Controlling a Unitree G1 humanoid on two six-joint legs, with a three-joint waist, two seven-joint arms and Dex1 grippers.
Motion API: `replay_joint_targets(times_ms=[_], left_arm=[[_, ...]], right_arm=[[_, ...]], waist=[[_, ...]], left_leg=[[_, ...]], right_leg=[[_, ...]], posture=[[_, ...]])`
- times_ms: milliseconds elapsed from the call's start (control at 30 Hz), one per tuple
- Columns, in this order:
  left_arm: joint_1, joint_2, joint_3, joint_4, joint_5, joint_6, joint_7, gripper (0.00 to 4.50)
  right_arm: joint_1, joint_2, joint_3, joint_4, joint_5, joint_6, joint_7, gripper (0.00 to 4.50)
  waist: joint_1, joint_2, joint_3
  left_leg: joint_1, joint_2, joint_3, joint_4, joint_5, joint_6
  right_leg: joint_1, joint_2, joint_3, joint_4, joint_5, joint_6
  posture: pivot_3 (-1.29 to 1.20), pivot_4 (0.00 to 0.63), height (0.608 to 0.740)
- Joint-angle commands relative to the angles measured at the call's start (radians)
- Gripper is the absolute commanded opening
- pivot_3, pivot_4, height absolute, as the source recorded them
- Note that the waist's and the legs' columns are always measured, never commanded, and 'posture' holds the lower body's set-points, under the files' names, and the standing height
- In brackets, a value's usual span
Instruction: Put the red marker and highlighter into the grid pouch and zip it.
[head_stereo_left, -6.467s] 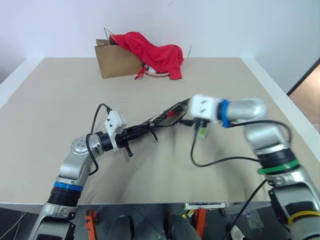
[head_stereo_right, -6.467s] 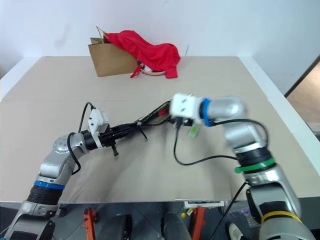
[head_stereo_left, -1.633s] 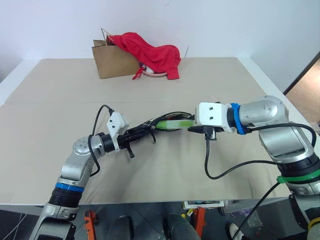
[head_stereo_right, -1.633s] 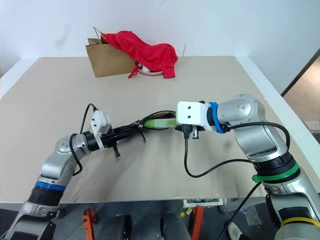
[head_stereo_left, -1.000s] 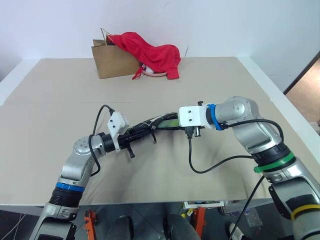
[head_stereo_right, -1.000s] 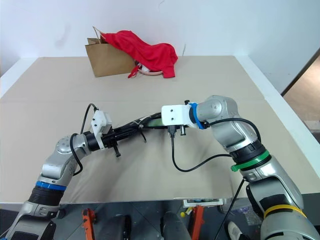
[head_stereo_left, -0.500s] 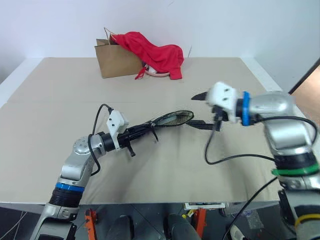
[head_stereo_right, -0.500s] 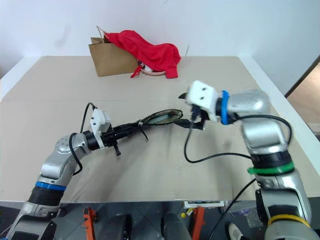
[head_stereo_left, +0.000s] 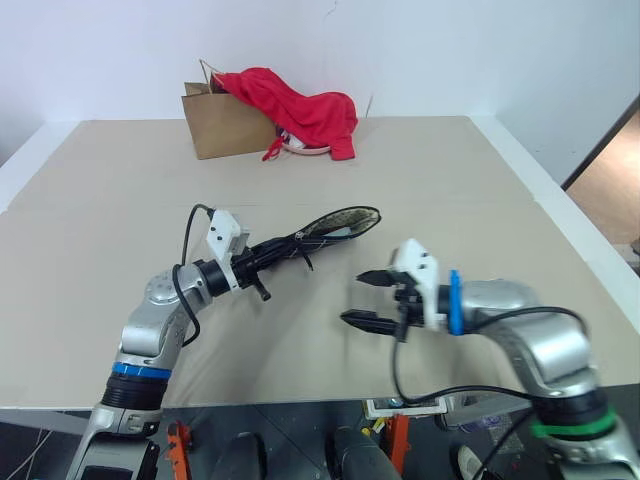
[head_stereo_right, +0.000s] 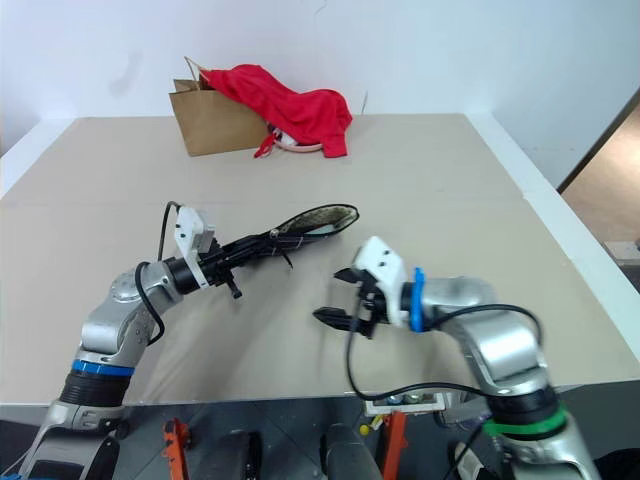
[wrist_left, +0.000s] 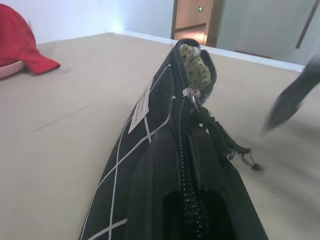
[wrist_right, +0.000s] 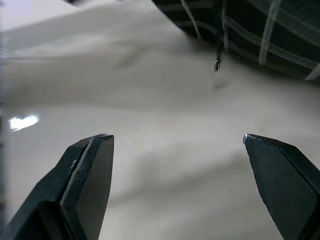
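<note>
My left gripper (head_stereo_left: 272, 251) is shut on one end of the grid pouch (head_stereo_left: 340, 220) and holds it out level above the table. The pouch is black with white grid lines; its far end gapes open, showing a speckled lining (wrist_left: 195, 62). The zipper pull (wrist_left: 193, 98) sits partway along it. My right gripper (head_stereo_left: 355, 298) hangs open and empty over the table, nearer the front edge and apart from the pouch (wrist_right: 260, 30). The red marker and the highlighter are hidden.
A brown paper bag (head_stereo_left: 222, 128) with a red cloth (head_stereo_left: 305, 105) draped over it stands at the back of the table. The table's right edge (head_stereo_left: 560, 210) drops off beside my right arm. A black cable (head_stereo_left: 440, 392) loops under the right wrist.
My right gripper has left the pouch's mouth, swung out right, then dropped toward the front edge and opened wide. The green highlighter seen at the mouth no longer shows. The left gripper holds still.
</note>
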Motion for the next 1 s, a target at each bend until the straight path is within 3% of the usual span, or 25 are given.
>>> replay_joint_targets(times_ms=[33, 200, 333, 433, 633, 667, 1000], left_arm=[[-0.026, -0.002, 0.007, -0.023, -0.01, -0.005, 0.001, 0.0], [-0.021, -0.005, 0.007, -0.03, -0.011, -0.004, 0.004, 0.0], [-0.014, -0.008, 0.009, -0.037, -0.011, -0.002, 0.012, 0.0], [-0.009, -0.009, 0.01, -0.039, -0.012, -0.002, 0.018, 0.0], [-0.002, -0.011, 0.011, -0.043, -0.013, -0.003, 0.023, 0.0], [-0.001, -0.011, 0.011, -0.044, -0.012, -0.003, 0.024, 0.0], [0.007, -0.008, 0.012, -0.051, -0.01, -0.006, 0.032, 0.0]], right_arm=[[-0.12, 0.079, 0.021, 0.078, -0.05, 0.004, -0.114, 4.44], [-0.228, 0.178, 0.064, 0.184, -0.082, -0.009, -0.174, 4.44], [-0.246, 0.197, 0.079, 0.183, -0.076, -0.01, -0.166, 4.44], [-0.244, 0.192, 0.085, 0.181, -0.075, -0.017, -0.161, 3.25], [-0.235, 0.185, 0.079, 0.181, -0.076, -0.031, -0.155, 0.29], [-0.233, 0.18, 0.078, 0.179, -0.076, -0.033, -0.152, 0.03], [-0.226, 0.121, 0.053, 0.167, -0.067, -0.035, -0.12, 0.03]], waist=[[0.003, 0.0, 0.0], [0.005, 0.0, 0.0], [0.006, 0.0, 0.0], [0.006, 0.0, 0.0], [0.005, 0.0, 0.0], [0.005, 0.0, 0.0], [0.005, 0.0, 0.0]], left_leg=[[-0.001, 0.0, 0.001, 0.0, 0.0, 0.0], [-0.003, -0.001, 0.0, -0.001, 0.0, 0.0], [-0.007, -0.002, -0.001, -0.001, -0.001, 0.0], [-0.007, -0.003, -0.001, -0.001, -0.002, 0.0], [-0.007, -0.002, -0.001, -0.001, -0.001, 0.0], [-0.007, -0.002, -0.001, -0.001, -0.001, 0.0], [-0.007, -0.002, -0.001, -0.001, -0.001, 0.0]], right_leg=[[0.0, 0.0, 0.001, 0.0, 0.0, 0.0], [-0.001, -0.001, 0.0, -0.001, -0.001, 0.0], [-0.004, -0.003, -0.002, -0.001, 0.0, -0.003], [-0.004, -0.004, -0.002, -0.001, 0.0, -0.003], [-0.004, -0.003, -0.002, -0.001, -0.001, -0.001], [-0.004, -0.003, -0.002, -0.001, -0.001, -0.001], [-0.004, -0.003, -0.002, -0.001, -0.001, -0.001]], posture=[[0.0, 0.15, 0.74], [0.0, 0.15, 0.74], [0.0, 0.15, 0.74], [0.0, 0.15, 0.74], [0.0, 0.15, 0.74], [0.0, 0.15, 0.74], [0.0, 0.15, 0.74]])
